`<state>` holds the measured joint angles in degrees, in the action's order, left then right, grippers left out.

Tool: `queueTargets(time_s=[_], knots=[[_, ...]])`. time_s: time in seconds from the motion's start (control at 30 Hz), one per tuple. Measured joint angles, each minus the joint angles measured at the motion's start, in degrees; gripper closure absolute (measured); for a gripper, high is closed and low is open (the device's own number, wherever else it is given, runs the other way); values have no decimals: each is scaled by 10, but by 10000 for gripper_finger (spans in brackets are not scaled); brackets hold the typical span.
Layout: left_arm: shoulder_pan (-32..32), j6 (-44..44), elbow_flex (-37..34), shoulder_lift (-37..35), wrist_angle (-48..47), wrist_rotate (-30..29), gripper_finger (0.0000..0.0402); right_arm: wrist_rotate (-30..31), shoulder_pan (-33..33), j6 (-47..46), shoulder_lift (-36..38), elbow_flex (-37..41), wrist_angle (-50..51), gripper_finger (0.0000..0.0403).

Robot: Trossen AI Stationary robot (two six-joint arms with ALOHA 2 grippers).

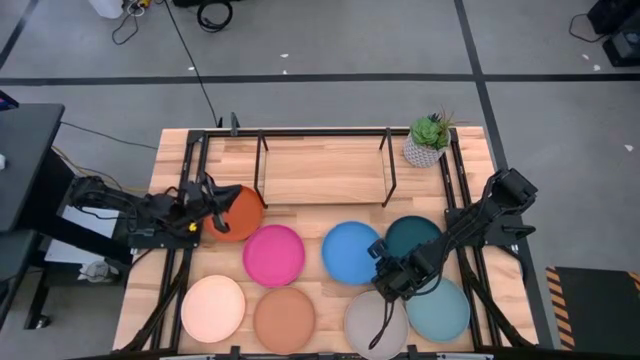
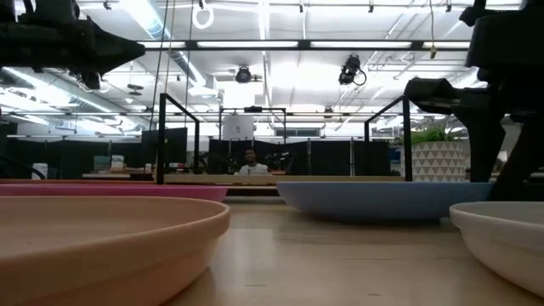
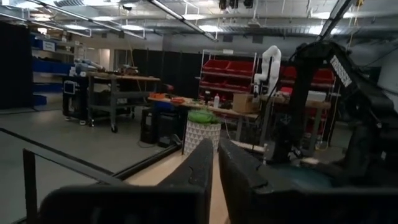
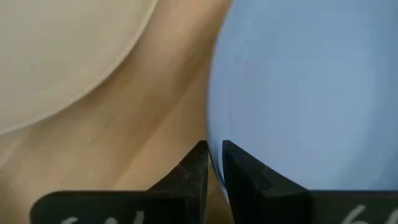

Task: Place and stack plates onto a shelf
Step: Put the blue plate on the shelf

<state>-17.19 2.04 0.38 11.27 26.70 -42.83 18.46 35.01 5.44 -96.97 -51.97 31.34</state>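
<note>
Step in hand: judging from the frames, each arm is about to take a plate by its rim; no plate lies on the shelf (image 1: 325,170) yet.
Right tool (image 1: 385,275): low in the centre-right of the high view, at the lower right edge of the blue plate (image 1: 353,251). In the right wrist view the fingers are almost together, a thin slit between them, set right at the blue rim (image 4: 214,134); they are closing on the rim between them.
Left tool (image 1: 212,217): at the left of the high view, over the orange-red plate (image 1: 238,212). Its fingers are also nearly closed, with only a narrow gap, and empty.
How to do it well: I think the right tool should pinch the blue rim firmly and lift it level, so the plate does not tip.
Shelf: upper centre of the high view, bare wood between black legs.
Other plates: magenta plate (image 1: 274,254), dark teal plate (image 1: 415,235), cream-peach plate (image 1: 212,307), terracotta plate (image 1: 284,318), grey-beige plate (image 1: 372,322), light teal plate (image 1: 440,310), all on the surface (image 1: 180,150).
In the way: the grey-beige and dark teal plates lie just beside the right tool; the potted plant (image 1: 430,140) stands at the right end of the shelf, and the shelf legs may catch a wide plate.
</note>
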Motion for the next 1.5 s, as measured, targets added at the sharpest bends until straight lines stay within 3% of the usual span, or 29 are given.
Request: queueTargets(time_s=[0.33, 0.57, 0.8, 0.93, 1.17, 1.3, 1.5], knots=[[0, -13, 0, 0, -10, 17, 288, 6, -4, 53, 0, -45, 41, 360], [0, -14, 0, 0, -12, 28, 283, 73, -7, 55, 0, -99, 132, 360], [0, -59, 0, 0, -30, 70, 283, 38, -28, 37, 1, -105, 125, 358], [0, -87, 0, 0, -38, 107, 283, -27, -37, 35, 1, -89, 101, 340], [0, -118, 0, 0, -59, 122, 283, -25, -32, 12, 1, -88, 98, 281], [0, -119, 0, 0, -66, 122, 283, -58, -33, 3, 1, -87, 97, 251], [0, -112, 0, 0, -78, 121, 283, -60, -33, 15, 1, -53, 48, 244]])
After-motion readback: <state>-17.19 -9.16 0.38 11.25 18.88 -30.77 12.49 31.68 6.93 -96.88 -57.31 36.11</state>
